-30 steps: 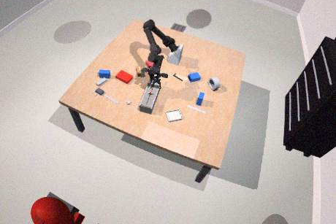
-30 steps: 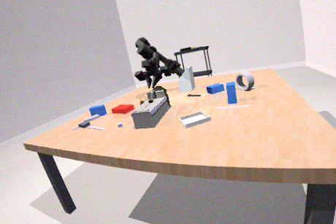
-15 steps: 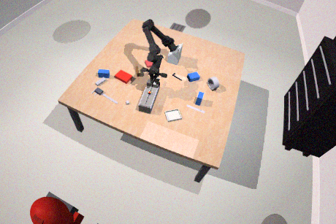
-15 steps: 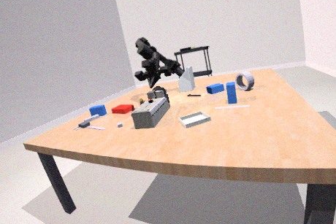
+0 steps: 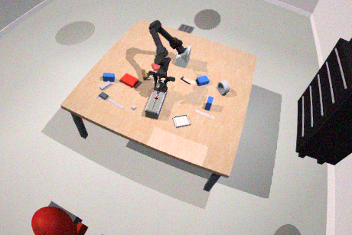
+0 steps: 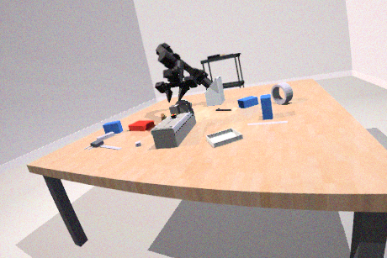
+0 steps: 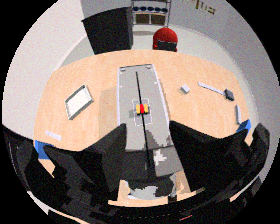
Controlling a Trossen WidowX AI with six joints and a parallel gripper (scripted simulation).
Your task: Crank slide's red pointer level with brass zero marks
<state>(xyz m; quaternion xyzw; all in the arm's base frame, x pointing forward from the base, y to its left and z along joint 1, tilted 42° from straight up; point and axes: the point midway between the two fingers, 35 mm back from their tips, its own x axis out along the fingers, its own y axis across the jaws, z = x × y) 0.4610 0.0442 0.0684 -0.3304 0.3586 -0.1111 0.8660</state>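
The machine is a long grey box (image 5: 152, 109) (image 6: 165, 139) (image 7: 129, 90) on the table, with a dark slot along its top. Its red pointer (image 5: 157, 97) (image 6: 173, 116) (image 7: 142, 109) lies between two yellow brass marks (image 7: 146, 109) in the wrist view and looks about level with them; a tiny offset cannot be told. A dark housing (image 6: 183, 107) stands at the box's arm-side end. My gripper (image 6: 175, 100) (image 7: 148, 126) is open, its fingers apart and pointing down above that end, with nothing seen between them. The crank handle cannot be made out clearly.
A red block (image 5: 129, 79) (image 6: 141, 125) and a blue block (image 5: 109, 76) (image 6: 113, 127) lie to one side. A shallow tray (image 5: 174, 122) (image 7: 90, 95), an upright blue block (image 5: 209, 103) (image 6: 266, 107) and a grey ring (image 5: 219, 87) are on the other. A pale wedge (image 6: 214, 97) stands behind.
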